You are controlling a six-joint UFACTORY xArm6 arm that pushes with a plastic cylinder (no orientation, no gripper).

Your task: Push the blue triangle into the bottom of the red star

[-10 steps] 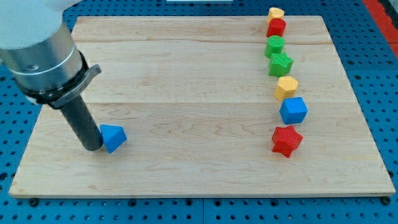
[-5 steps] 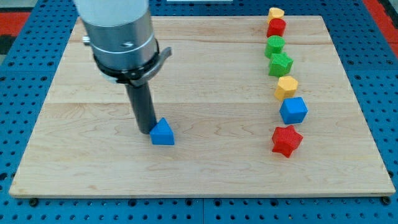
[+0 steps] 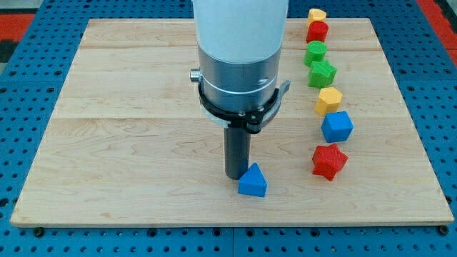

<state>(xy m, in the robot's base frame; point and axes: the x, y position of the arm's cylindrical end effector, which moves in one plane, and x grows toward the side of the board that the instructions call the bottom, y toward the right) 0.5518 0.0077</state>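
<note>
The blue triangle lies on the wooden board, low and a little right of centre. My tip touches its upper left side. The red star lies to the triangle's right and slightly higher, about a hundred pixels away, with bare board between them. The arm's grey and white body rises above the tip and hides the board's upper middle.
A column of blocks runs up the view's right above the red star: a blue cube, a yellow block, a green star, a green block, a red block, a yellow block.
My tip has swept from the view's left toward the right, pushing the blue triangle along with it and slightly downward, closer to the red star. The other blocks have not moved.
</note>
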